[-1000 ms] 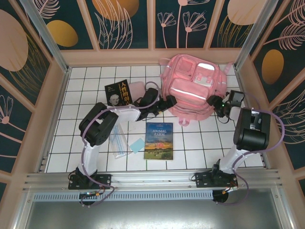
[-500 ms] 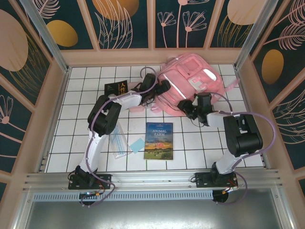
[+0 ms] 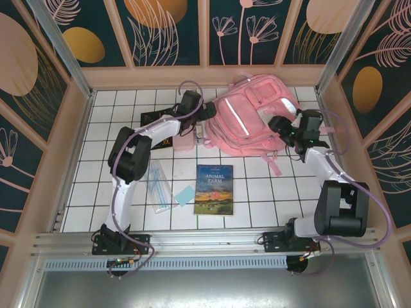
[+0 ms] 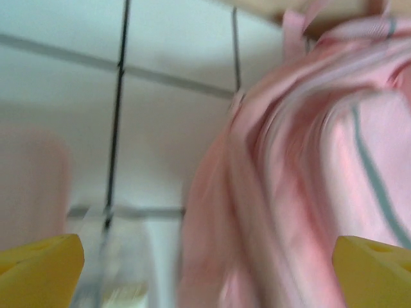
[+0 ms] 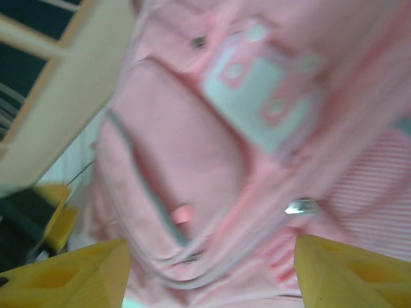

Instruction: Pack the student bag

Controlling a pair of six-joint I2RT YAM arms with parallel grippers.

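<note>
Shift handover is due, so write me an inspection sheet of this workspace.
Surface: white tiled table; no spills seen.
Job's things: pink bag lying at the back, between the two arms.
Clutter: Animal Farm book; dark book partly under the left arm; pink case; clear pouch; blue note.
Grippers: left claw open at the bag's left side; right claw open at its right side.
Cables: purple cables run along both arms; no snag seen.
Surroundings: floral wall panels; metal rail at the near edge.
</note>
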